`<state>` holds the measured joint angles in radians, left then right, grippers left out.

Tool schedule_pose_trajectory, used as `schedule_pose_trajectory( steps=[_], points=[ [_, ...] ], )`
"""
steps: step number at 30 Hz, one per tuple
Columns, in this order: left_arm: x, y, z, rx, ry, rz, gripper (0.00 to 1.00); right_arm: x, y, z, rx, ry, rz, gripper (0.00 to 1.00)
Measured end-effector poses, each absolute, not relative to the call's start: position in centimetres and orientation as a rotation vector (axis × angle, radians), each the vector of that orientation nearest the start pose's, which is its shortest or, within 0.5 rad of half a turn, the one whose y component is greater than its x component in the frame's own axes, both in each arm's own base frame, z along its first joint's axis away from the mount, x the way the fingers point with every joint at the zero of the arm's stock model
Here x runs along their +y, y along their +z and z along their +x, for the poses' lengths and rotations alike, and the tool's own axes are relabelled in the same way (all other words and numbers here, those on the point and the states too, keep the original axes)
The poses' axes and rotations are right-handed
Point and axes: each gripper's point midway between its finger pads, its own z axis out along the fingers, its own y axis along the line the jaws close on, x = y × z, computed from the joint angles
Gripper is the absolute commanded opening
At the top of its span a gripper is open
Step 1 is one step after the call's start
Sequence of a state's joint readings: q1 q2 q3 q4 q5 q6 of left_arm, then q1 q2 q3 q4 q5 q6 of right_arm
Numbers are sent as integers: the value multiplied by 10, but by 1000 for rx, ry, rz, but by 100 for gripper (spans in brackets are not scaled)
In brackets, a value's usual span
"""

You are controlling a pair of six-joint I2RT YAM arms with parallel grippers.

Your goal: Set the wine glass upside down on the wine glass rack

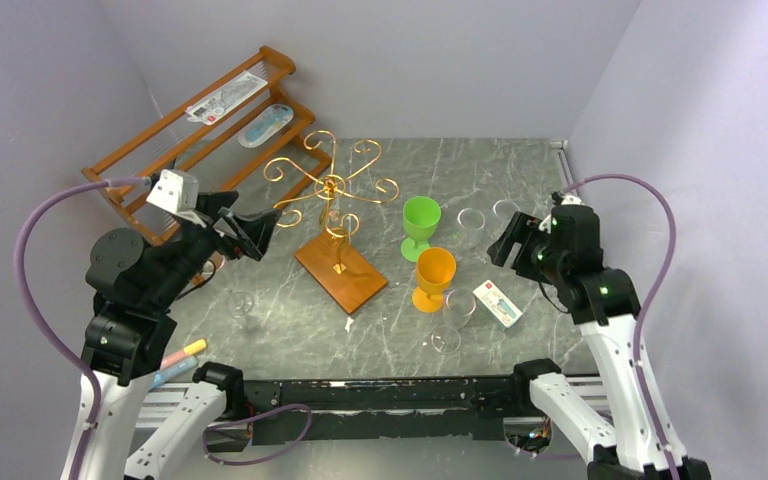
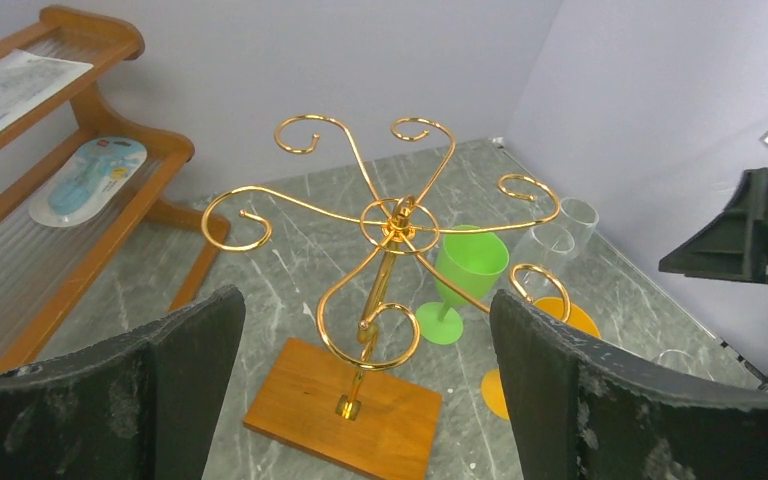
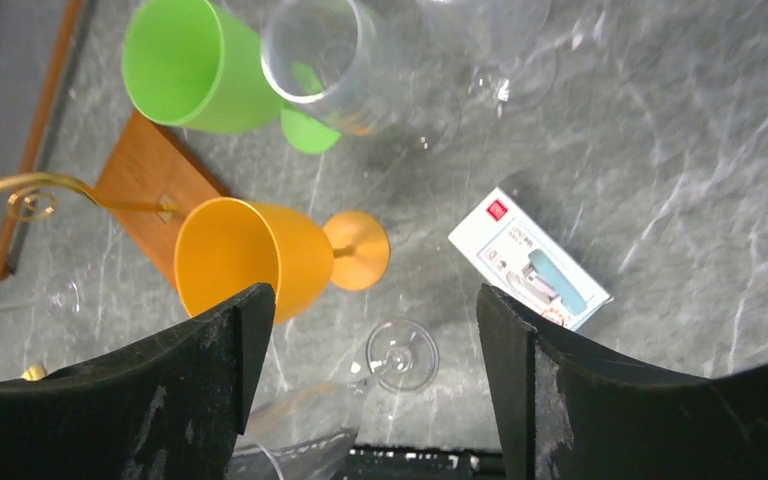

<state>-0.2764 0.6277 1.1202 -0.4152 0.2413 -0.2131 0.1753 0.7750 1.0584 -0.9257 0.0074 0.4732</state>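
The grasp is being set up: right jaws held open short of the clear wine glass (image 3: 400, 352), left jaws open and empty. Reaching it is needed next.

Illumination is bright, even and diffuse in all three views; shadows on the table (image 1: 520, 170) are faint and soft-edged; the wine glass rack (image 2: 397, 215) carries small specular highlights on its gold wire, centre of the left wrist view; the clear glasses (image 3: 330, 60) at upper centre of the right wrist view are slightly blurred; the walls (image 1: 40, 100) read darker at the left edge of the top view than at upper centre.
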Motion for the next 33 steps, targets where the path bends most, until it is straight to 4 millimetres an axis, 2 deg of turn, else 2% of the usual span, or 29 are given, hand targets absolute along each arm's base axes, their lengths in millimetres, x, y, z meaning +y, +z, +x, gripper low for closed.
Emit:
schedule_pose_trajectory(
  steps=[3, 12, 17, 21, 25, 28, 33],
  points=[
    [-117, 413, 221, 1505, -579, 252, 97, 65, 227, 224, 2295, 372, 328, 77],
    [-127, 421, 237, 1471, -617, 258, 96, 86, 197, 223, 2410, 466, 267, 77],
    [-131, 421, 243, 1471, -637, 258, 97, 110, 185, 237, 2447, 499, 186, 70],
    [-132, 421, 245, 1472, -638, 258, 97, 129, 174, 244, 2472, 469, 128, 59],
    [-132, 420, 247, 1474, -638, 258, 96, 148, 155, 246, 2515, 392, 81, 43],
    [-132, 421, 247, 1473, -638, 258, 96, 153, 145, 245, 2534, 324, 60, 32],
    [-132, 421, 247, 1472, -637, 257, 97, 154, 143, 249, 2524, 256, 50, 13]
  ],
)
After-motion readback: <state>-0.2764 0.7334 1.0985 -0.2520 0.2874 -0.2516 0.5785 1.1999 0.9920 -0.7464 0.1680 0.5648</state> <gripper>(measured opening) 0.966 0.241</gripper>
